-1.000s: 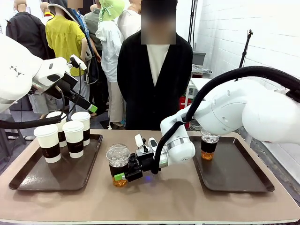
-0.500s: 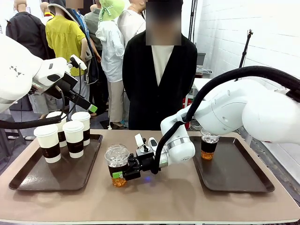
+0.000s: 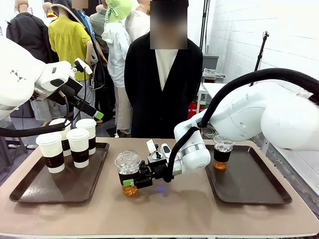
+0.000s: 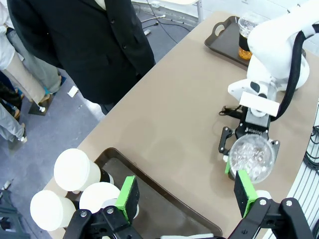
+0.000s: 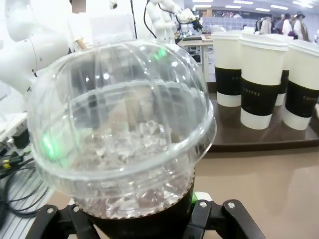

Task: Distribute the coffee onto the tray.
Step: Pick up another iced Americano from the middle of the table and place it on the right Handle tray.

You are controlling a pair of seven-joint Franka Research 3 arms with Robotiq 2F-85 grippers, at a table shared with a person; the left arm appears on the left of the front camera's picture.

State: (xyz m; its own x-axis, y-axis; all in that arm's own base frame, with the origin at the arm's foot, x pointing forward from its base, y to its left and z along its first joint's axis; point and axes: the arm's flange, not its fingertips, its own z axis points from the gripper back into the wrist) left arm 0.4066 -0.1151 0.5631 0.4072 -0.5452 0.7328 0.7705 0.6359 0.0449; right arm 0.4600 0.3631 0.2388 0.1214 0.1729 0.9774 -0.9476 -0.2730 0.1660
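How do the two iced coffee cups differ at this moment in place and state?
The iced coffee cup in the middle sits on the bare table between the trays; the iced coffee cup on the right stands on the right tray. The right claw is shut on the middle cup, low on its body; nothing touches the right one. Both are clear plastic cups holding brown coffee, and both stand upright.

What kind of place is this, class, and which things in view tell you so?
Probably a robotics lab staging a café task: a white robot arm works at a table with serving trays and lidded paper coffee cups, cables on the floor.
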